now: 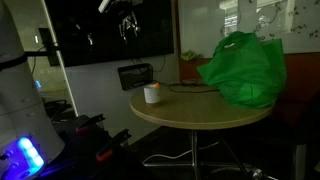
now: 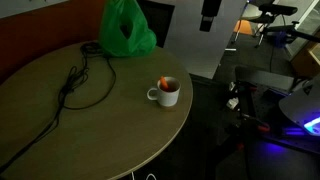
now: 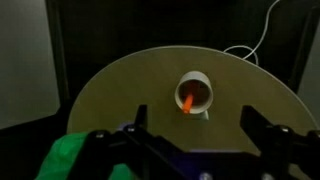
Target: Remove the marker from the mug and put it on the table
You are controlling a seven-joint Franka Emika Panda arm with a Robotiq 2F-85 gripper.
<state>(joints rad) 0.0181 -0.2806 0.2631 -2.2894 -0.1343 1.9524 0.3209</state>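
Dim room; round wooden table (image 2: 60, 130), one. Left of frame: black cable (image 2: 75, 85), one, loose on the top. Upper centre: green bag (image 2: 127, 28), one. Centre right: white mug (image 2: 166, 93), one, upright near the table edge, well apart from the bag. Marker (image 2: 168, 87), one, orange, inside the mug. Gripper (image 3: 194, 114), one, fingers spread wide, holding nothing, high above the mug. Step in hand, as judged: descend straight, centre the marker tip between the fingers, pinch above the rim without nudging the mug.
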